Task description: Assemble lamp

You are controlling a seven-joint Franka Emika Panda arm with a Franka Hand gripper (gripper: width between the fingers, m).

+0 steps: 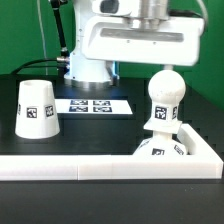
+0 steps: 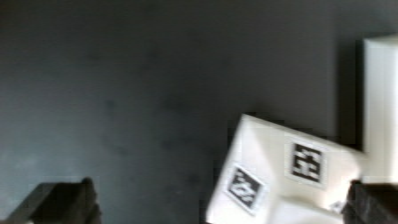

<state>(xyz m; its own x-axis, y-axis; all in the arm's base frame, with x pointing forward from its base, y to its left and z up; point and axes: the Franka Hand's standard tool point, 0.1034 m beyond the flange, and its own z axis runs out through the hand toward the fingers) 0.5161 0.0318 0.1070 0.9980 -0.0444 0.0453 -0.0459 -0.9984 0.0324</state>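
Observation:
The cup-like white shade [image 1: 37,108] stands mouth down at the exterior view's left. The round-headed bulb [image 1: 164,98] stands upright on the white base [image 1: 165,148] at the exterior view's right, in the corner of the white wall. My gripper [image 1: 138,42] hangs high above the table behind the bulb; one finger shows there in front of the pedestal, the other is mostly hidden by the bulb. In the wrist view my gripper [image 2: 217,205] is open, its dark fingertips [image 2: 63,200] wide apart and holding nothing. A white tagged part [image 2: 294,165], apparently the base, lies below and between them, not touched.
The marker board [image 1: 92,105] lies flat on the black table between the shade and the bulb. A low white wall [image 1: 100,166] runs along the front and up the exterior view's right side. The white robot pedestal [image 1: 88,60] stands behind.

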